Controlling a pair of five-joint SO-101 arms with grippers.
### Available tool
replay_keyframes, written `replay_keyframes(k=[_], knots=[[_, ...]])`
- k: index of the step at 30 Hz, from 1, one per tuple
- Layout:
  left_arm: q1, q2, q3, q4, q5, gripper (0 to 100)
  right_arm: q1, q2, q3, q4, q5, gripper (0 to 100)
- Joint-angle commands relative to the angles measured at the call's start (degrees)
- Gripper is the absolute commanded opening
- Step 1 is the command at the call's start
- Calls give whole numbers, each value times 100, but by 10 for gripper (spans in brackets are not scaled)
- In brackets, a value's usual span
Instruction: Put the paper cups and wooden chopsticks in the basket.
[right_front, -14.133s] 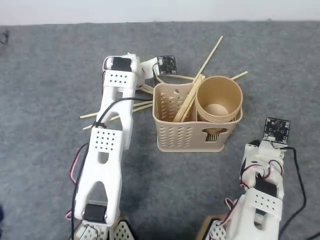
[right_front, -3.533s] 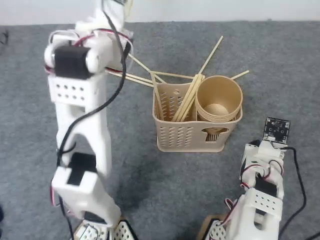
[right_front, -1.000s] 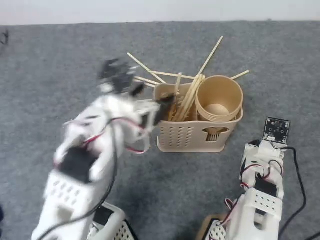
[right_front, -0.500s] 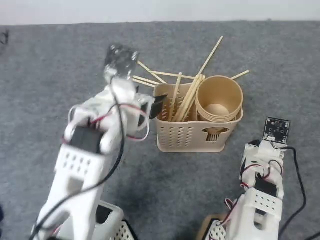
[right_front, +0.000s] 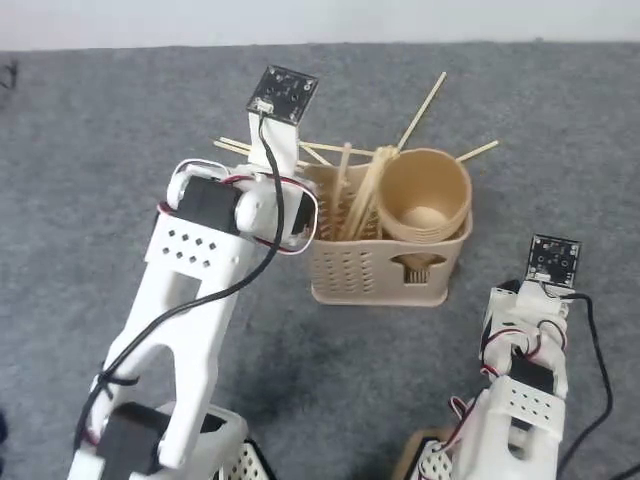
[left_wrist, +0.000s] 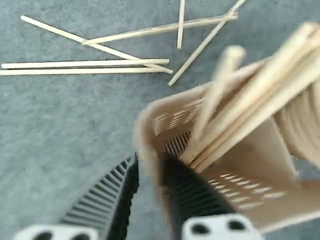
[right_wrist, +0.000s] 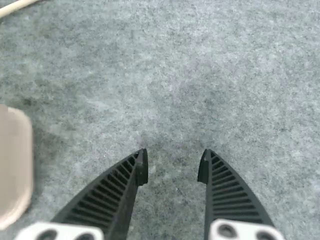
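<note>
The tan basket (right_front: 380, 270) holds a stack of paper cups (right_front: 425, 205) on its right side and several wooden chopsticks (right_front: 362, 195) leaning on its left side. My left gripper (left_wrist: 151, 162) straddles the basket's left wall (left_wrist: 150, 130), one finger inside and one outside, shut on it. Several loose chopsticks (left_wrist: 95, 64) lie on the carpet behind the basket, and their ends (right_front: 235, 148) poke out past the left arm. My right gripper (right_wrist: 172, 167) is open over bare carpet, to the right of the basket corner (right_wrist: 12, 165).
Grey carpet covers the whole table. The left arm (right_front: 200, 290) stretches from the front left up to the basket. The right arm (right_front: 525, 350) stands folded at the front right. A chopstick end (right_wrist: 15, 6) lies beyond the right gripper.
The left arm has swung in and come up over the basket's left wall. The basket, with its cups, has shifted slightly to the left. The right arm has kept still.
</note>
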Motion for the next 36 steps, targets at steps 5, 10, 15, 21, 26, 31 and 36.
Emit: replay_keyframes(k=[5, 10, 15, 21, 26, 31, 36], knots=[[-738, -18, -1007, 264, -519, 11, -31, -75, 123, 13, 88, 177], [-1609, -9, -1481, 914, -1415, 11, -31, -75, 123, 13, 88, 177], [-2611, 0, -1516, 844, -1987, 11, -31, -75, 123, 13, 88, 177], [-3332, 316, -1262, 316, -2207, 11, -31, -66, 123, 22, 88, 177], [-3692, 765, -1473, 246, -2259, 11, -31, -66, 123, 22, 88, 177], [-3587, 607, -1490, 457, -2365, 35, 22, -75, 70, -31, 97, 180], [-3279, -97, -1490, 457, -2400, 203, 585, -75, -431, 462, 88, 180]])
